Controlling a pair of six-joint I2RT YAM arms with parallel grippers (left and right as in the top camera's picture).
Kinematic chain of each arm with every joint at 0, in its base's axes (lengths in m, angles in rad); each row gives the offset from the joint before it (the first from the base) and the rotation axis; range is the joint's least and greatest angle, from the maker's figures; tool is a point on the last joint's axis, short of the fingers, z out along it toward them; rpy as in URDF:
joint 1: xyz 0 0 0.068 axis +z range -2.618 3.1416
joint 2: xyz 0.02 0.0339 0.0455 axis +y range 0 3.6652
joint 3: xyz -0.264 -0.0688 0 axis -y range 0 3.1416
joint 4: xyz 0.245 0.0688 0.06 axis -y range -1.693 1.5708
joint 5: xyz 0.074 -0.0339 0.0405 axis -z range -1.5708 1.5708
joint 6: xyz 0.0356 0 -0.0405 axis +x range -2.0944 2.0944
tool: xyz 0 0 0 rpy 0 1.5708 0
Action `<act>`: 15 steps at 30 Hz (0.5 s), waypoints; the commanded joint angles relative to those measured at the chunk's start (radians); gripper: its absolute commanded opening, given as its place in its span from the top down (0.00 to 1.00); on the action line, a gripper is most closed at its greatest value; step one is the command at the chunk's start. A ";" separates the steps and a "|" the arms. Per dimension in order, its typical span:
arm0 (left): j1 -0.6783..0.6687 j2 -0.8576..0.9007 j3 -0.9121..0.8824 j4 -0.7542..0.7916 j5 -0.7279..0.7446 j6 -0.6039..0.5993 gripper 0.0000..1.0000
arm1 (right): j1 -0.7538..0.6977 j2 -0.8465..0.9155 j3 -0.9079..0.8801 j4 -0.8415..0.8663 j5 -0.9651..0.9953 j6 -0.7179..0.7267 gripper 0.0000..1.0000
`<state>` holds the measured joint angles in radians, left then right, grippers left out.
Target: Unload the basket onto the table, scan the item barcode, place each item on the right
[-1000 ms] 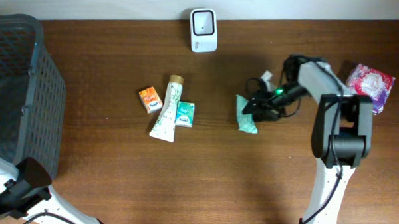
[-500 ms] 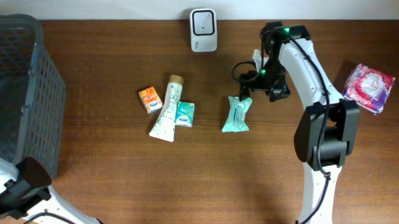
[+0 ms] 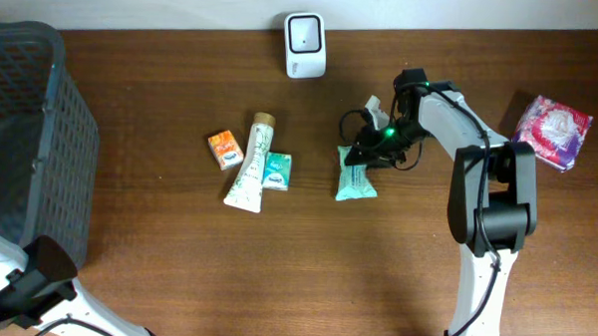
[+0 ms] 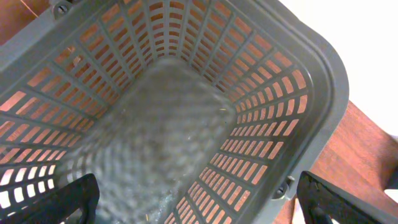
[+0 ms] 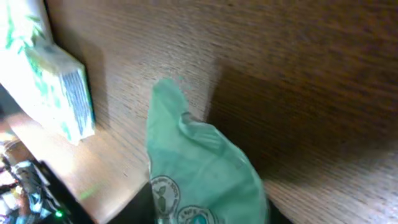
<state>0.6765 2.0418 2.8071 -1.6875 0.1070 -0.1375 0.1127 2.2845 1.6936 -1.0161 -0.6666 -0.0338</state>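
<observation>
Your right gripper [image 3: 365,154] has dropped back onto the green packet's [image 3: 356,180] top end, mid-table right of the tube [image 3: 249,171]. Clenched or not, can't tell. Left gripper [image 4: 199,205] stays spread wide over the basket [image 4: 311,124].

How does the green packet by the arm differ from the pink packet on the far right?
The green packet is long and narrow; the pink packet is wider and squarer. The green packet has the right pincer at one end; the pink packet lies alone. Both are soft packets lying on the wooden table.
</observation>
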 commanded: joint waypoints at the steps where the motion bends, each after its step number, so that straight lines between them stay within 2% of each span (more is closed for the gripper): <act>1: 0.002 -0.015 0.007 0.000 0.000 0.012 0.01 | 0.003 0.012 -0.009 0.000 -0.008 -0.011 0.96; 3: 0.002 -0.015 0.007 0.000 0.000 0.012 0.01 | 0.003 0.010 0.038 -0.039 -0.006 -0.011 0.96; 5: 0.002 -0.015 0.007 -0.001 0.000 0.012 0.01 | 0.004 0.010 0.171 -0.151 0.064 -0.011 0.96; 7: 0.002 -0.015 0.007 0.000 0.000 0.012 0.01 | 0.006 0.010 0.321 -0.280 0.264 0.048 0.96; 9: 0.002 -0.015 0.007 0.000 0.000 0.012 0.01 | 0.021 0.010 0.410 -0.371 0.567 0.156 0.96; 10: 0.002 -0.015 0.007 0.000 0.000 0.012 0.01 | 0.040 0.010 0.415 -0.400 0.772 0.240 0.96; 11: 0.002 -0.015 0.007 0.000 0.000 0.012 0.01 | 0.056 0.013 0.397 -0.410 0.892 0.292 0.96; 15: 0.002 -0.015 0.007 0.000 0.001 0.012 0.01 | 0.090 0.013 0.236 -0.379 1.177 0.461 0.96</act>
<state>0.6765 2.0418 2.8071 -1.6875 0.1070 -0.1379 0.1867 2.3009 2.0224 -1.4082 0.2478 0.2867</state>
